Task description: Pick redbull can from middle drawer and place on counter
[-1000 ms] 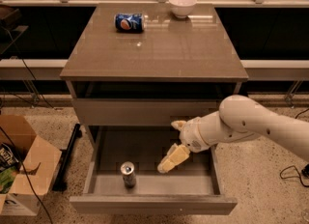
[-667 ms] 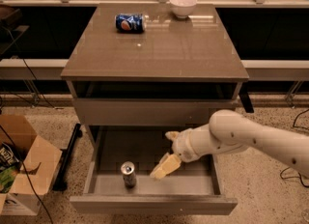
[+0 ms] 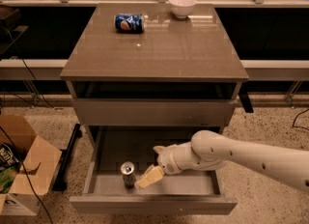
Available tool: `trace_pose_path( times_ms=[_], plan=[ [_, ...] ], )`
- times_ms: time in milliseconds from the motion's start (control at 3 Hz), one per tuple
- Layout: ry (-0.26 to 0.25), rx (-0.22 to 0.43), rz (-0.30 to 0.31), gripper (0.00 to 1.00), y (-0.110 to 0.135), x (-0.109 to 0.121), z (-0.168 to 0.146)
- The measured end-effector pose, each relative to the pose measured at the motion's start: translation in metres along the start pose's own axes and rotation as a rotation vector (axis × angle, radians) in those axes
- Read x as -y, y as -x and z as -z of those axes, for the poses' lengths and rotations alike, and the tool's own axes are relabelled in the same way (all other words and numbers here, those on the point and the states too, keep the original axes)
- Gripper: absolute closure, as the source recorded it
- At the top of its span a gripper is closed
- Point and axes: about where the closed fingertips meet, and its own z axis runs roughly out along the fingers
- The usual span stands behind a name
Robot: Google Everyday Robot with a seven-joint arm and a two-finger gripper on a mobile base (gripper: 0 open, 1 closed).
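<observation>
Redbull can (image 3: 128,174) stands upright on the floor of the open middle drawer (image 3: 193,185), towards the drawer's front left, its shiny top facing up.

Over the past second the gripper (image 3: 148,177) has travelled across the drawer from its right-hand half towards the can and dropped lower. It now sits inside the drawer just beside the can, on the side nearer the drawer's middle. Its pale tip looks almost in contact with the can's wall, though no grasp can be made out. The can has not shifted within the drawer, so this reads as the end of the approach, with the lift not yet begun.

How wide the jaws stand cannot be told from this view, nor whether the can lies between them or only next to them. The white arm (image 3: 241,156) reaches in over the drawer's right wall.

The counter (image 3: 154,59), directly above the drawer, carries a blue Pepsi can (image 3: 129,22) on its side and a white bowl (image 3: 182,5), both at its far edge.
</observation>
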Motion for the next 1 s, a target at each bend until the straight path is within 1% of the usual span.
trace_pose_path(
  times_ms=[667,1000],
  plan=[
    [0.051,0.050,-0.078,0.00,-0.007,0.004,-0.063],
    [0.072,0.070,-0.109,0.00,-0.008,0.008,-0.084]
  ],
)
